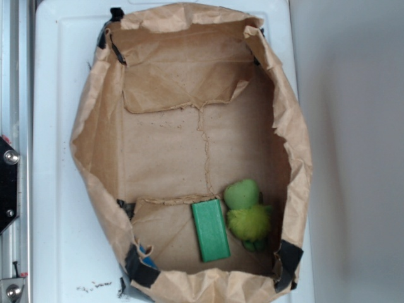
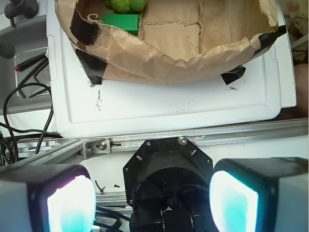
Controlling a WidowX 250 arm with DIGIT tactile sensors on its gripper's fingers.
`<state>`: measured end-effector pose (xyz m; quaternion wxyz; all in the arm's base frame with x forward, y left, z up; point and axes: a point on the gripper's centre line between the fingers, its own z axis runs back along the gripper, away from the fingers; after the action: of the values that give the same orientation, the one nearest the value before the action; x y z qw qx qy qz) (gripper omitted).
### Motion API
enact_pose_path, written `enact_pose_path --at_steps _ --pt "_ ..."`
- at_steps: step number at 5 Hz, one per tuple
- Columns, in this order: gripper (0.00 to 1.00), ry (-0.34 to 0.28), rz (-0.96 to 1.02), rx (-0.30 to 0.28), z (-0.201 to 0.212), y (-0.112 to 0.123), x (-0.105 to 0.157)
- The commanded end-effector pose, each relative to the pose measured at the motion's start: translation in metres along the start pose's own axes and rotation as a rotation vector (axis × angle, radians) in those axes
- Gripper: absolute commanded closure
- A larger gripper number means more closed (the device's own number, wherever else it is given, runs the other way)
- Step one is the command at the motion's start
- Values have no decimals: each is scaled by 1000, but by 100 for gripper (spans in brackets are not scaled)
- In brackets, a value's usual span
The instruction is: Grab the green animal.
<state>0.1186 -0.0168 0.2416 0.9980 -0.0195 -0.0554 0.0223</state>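
Green animal (image 1: 249, 214): a small plush, fuzzy lime body with a smoother pale green rounded part on its far side. It lies on the floor of the torn-open brown paper bag (image 1: 95, 113), in the near right corner, close to the right wall.
Neighbour: a flat darker green block (image 1: 211, 230) lies just beside it on the left; I cannot tell whether they touch.
Handling: I judge it light, soft and squashy, not fragile and not slippery; the fuzz should give my pads good bite.
Where to hold: across the fuzzy body, its widest part, pressing in until the stuffing gives. The smooth rounded part looks likelier to slip out.
My fingers (image 2: 152, 193): spread wide, nothing between them; the two pale pads sit far apart at the bottom of the wrist view.
Toy relative to fingers: well apart. In the wrist view it only peeks in at the top edge, left of centre (image 2: 124, 5), past the bag's crumpled rim. I am outside the bag, over the rail beside the white desk (image 2: 169, 104).
Risk: the bag wall and the block crowd the toy on both sides.
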Motion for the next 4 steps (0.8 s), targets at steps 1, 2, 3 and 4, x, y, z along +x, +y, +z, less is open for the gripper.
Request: enact_pose_path --at_steps 1,2,3,4 --pt "0 0 0 0 0 0 0" --pt "0 -20 43 31 -24 -2 40" --pt "0 -42 81 50 -40 -4 61" --pt "0 -94 71 58 -58 -2 79"
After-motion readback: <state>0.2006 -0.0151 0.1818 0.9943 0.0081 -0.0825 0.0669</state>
